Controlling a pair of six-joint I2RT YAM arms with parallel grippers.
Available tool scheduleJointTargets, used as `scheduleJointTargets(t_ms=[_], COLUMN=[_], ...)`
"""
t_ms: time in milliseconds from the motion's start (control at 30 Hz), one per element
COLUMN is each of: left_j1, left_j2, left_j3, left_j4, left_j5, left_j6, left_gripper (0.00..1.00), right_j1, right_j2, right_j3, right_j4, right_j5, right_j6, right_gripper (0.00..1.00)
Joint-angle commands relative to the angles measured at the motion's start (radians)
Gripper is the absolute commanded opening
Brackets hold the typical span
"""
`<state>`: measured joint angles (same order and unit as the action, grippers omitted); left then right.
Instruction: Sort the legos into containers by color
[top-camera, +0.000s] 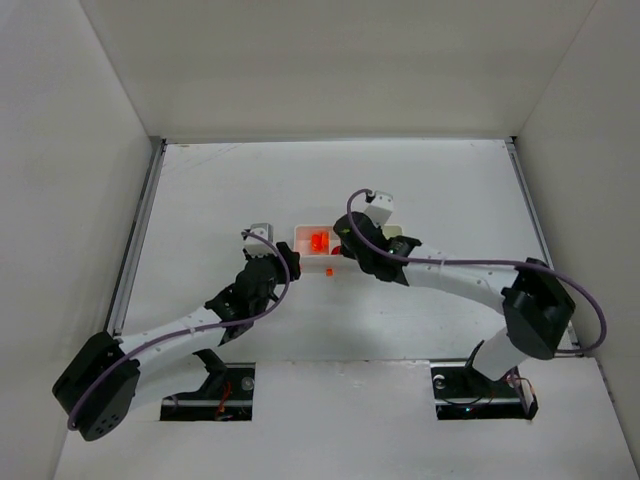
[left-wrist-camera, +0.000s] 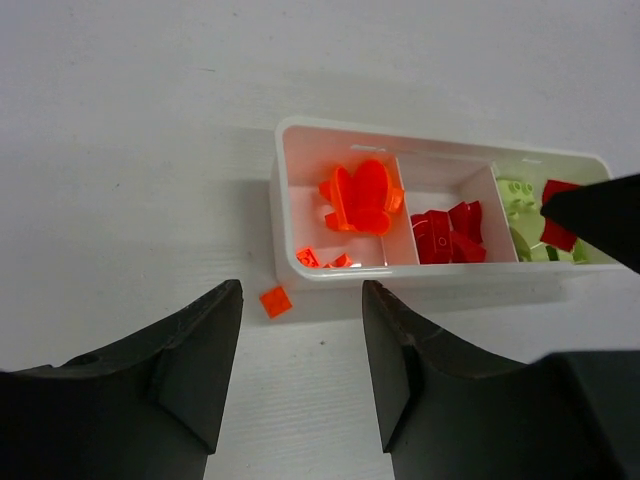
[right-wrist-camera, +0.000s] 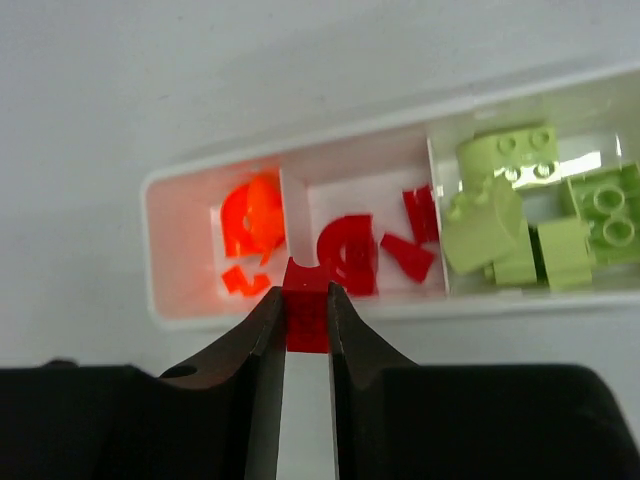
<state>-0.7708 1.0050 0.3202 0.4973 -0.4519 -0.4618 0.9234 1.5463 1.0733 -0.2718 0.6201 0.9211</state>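
The white three-compartment tray (left-wrist-camera: 283, 215) holds orange legos (left-wrist-camera: 360, 195) in its left compartment, red legos (left-wrist-camera: 447, 235) in the middle and pale green legos (left-wrist-camera: 515, 192) on the right. One loose orange lego (left-wrist-camera: 275, 301) lies on the table just outside the tray's near left corner; it also shows in the top view (top-camera: 329, 270). My left gripper (left-wrist-camera: 300, 335) is open and empty, just short of that brick. My right gripper (right-wrist-camera: 305, 300) is shut on a red lego (right-wrist-camera: 306, 310) and holds it above the tray's (right-wrist-camera: 152, 250) near rim.
The white table (top-camera: 430, 190) is bounded by white walls at the back and both sides. Both arms meet near the tray (top-camera: 303, 232) in the middle, with the right gripper's finger (left-wrist-camera: 600, 215) showing at the tray's right end in the left wrist view.
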Motion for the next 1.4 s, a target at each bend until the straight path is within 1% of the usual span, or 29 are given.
scheduleJointTargets(t_ms=[0, 100, 133, 200, 300, 367, 433, 500, 600, 700, 767, 833, 933, 1067, 1200, 1367], left_j1=[0.018, 0.020, 0.018, 0.005, 0.002, -0.002, -0.018, -0.040, -0.077, -0.103, -0.107, -0.109, -0.098, -0.081, -0.090, -0.098], left_j2=[0.017, 0.052, 0.058, 0.060, 0.075, 0.083, 0.089, 0.099, 0.130, 0.185, 0.240, 0.294, 0.355, 0.408, 0.463, 0.532], left_j3=[-0.004, 0.009, 0.017, 0.028, 0.037, 0.052, 0.065, 0.066, 0.083, 0.132, 0.163, 0.190, 0.213, 0.244, 0.293, 0.333], left_j4=[0.047, 0.041, 0.032, 0.006, -0.022, -0.067, -0.118, -0.143, -0.167, -0.223, -0.243, -0.253, -0.247, -0.249, -0.267, -0.279], left_j5=[0.004, 0.005, 0.005, -0.002, -0.021, -0.030, -0.044, -0.063, -0.097, -0.119, -0.142, -0.154, -0.166, -0.188, -0.189, -0.220], left_j6=[-0.009, -0.008, -0.006, -0.002, -0.008, -0.017, -0.040, -0.064, -0.095, -0.136, -0.146, -0.141, -0.133, -0.135, -0.143, -0.152], left_gripper=[0.48, 0.46, 0.45, 0.44, 0.42, 0.40, 0.39, 0.39, 0.39, 0.39, 0.39, 0.38, 0.38, 0.38, 0.38, 0.38], right_j1=[-0.073, -0.103, -0.111, -0.117, -0.125, -0.123, -0.123, -0.123, -0.120, -0.094, -0.071, -0.038, 0.008, 0.025, 0.027, 0.036], right_j2=[0.095, 0.135, 0.139, 0.137, 0.114, 0.083, 0.049, 0.008, -0.095, -0.187, -0.242, -0.296, -0.342, -0.356, -0.351, -0.357], right_j3=[0.043, 0.063, 0.066, 0.066, 0.059, 0.036, -0.001, -0.050, -0.148, -0.237, -0.288, -0.346, -0.426, -0.519, -0.536, -0.541], right_j4=[0.177, 0.197, 0.206, 0.238, 0.261, 0.269, 0.279, 0.290, 0.324, 0.373, 0.397, 0.431, 0.497, 0.589, 0.603, 0.609], right_j5=[-0.066, -0.095, -0.100, -0.103, -0.115, -0.126, -0.126, -0.126, -0.128, -0.154, -0.190, -0.229, -0.231, -0.233, -0.252, -0.257], right_j6=[-0.148, -0.159, -0.165, -0.188, -0.208, -0.214, -0.217, -0.220, -0.258, -0.317, -0.340, -0.349, -0.347, -0.321, -0.312, -0.312], right_gripper=[0.12, 0.14, 0.17, 0.29, 0.41, 0.46, 0.48, 0.48, 0.40, 0.28, 0.24, 0.22, 0.22, 0.28, 0.31, 0.33])
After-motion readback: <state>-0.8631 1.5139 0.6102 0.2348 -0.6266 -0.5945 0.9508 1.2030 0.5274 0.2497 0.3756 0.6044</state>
